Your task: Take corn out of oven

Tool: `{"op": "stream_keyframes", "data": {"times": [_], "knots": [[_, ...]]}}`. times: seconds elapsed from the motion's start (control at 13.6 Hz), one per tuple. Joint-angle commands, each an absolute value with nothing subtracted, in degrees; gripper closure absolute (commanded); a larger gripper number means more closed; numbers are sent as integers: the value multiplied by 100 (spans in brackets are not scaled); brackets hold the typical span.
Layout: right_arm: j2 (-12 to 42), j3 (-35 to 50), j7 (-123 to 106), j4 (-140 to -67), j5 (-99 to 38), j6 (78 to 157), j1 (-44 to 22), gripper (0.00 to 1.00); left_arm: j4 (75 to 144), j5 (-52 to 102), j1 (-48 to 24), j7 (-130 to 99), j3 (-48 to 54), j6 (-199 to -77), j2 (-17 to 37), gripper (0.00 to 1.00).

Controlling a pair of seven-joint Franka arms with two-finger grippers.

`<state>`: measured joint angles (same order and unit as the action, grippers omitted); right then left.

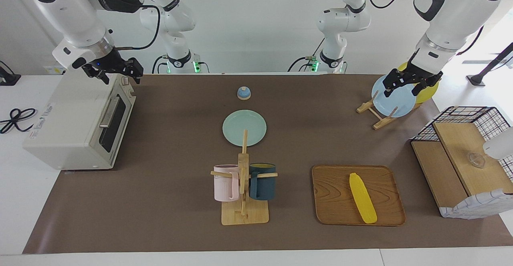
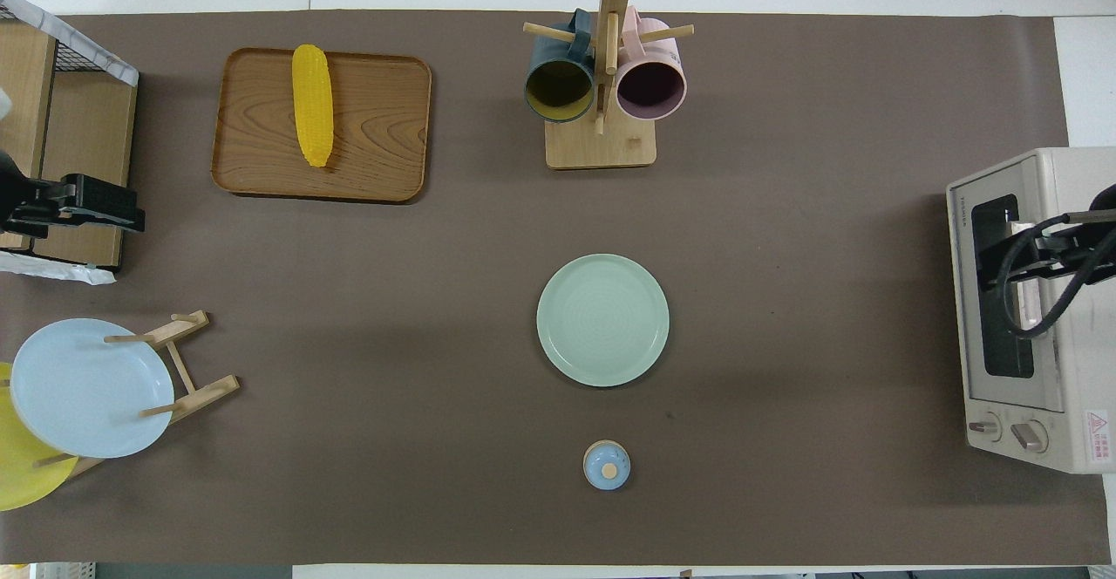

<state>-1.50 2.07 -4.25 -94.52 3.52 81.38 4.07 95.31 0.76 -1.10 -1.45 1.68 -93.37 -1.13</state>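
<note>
The corn (image 1: 362, 198), a bright yellow cob, lies on a wooden tray (image 1: 332, 194) far from the robots, toward the left arm's end; it also shows in the overhead view (image 2: 313, 104) on the tray (image 2: 384, 126). The cream-white oven (image 1: 68, 125) stands at the right arm's end with its door shut, also in the overhead view (image 2: 1081, 370). My right gripper (image 1: 121, 77) hangs open and empty just over the oven's top edge above the door (image 2: 1016, 252). My left gripper (image 1: 402, 91) is open and empty, raised over the basket shelf's edge (image 2: 113, 204).
A mug stand (image 1: 242, 186) with a pink and a dark blue mug stands mid-table. A green plate (image 1: 244, 127) and a small blue bell (image 1: 244, 93) lie nearer the robots. A plate rack (image 1: 390, 99) holds blue and yellow plates beside the wire-and-wood basket shelf (image 1: 461, 154).
</note>
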Motion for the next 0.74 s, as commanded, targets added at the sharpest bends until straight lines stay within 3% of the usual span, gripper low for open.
{"op": "stream_keyframes", "data": {"times": [0.0, 0.66], "knots": [[-220, 229, -457, -9492, 220, 8077, 466, 0, 9694, 26, -35, -149, 246, -9466, -202, 0], [-220, 229, -466, -9492, 220, 8077, 466, 0, 9694, 26, -96, -193, 237, -9448, -193, 0]]}}
